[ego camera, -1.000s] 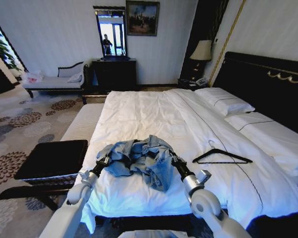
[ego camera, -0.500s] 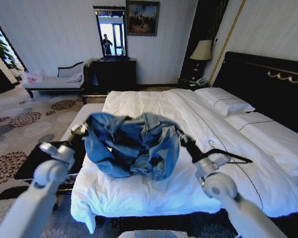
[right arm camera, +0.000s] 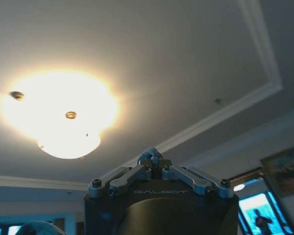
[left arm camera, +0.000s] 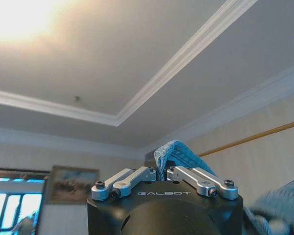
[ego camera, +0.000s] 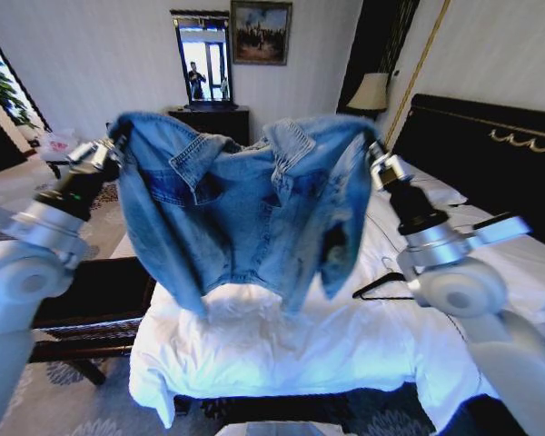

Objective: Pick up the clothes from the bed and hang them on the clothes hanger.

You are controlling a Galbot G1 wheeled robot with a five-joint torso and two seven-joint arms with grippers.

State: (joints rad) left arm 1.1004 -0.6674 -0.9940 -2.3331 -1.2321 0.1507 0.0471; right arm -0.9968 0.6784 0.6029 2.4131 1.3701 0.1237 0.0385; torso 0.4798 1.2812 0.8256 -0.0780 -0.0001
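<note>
The big bed [ego camera: 282, 354] with white sheets sits low in front of the robot. Up above the bed, the denim jacket [ego camera: 245, 213] hangs spread wide in the air, not touching the sheets. The thin black clothes hanger [ego camera: 381, 286] lies on the bed, partly hidden behind the right arm. The left gripper [ego camera: 116, 143] is pinched tight on one top corner of the jacket, high over the bed. The right gripper [ego camera: 371, 153] is pinched tight on the other top corner.
</note>
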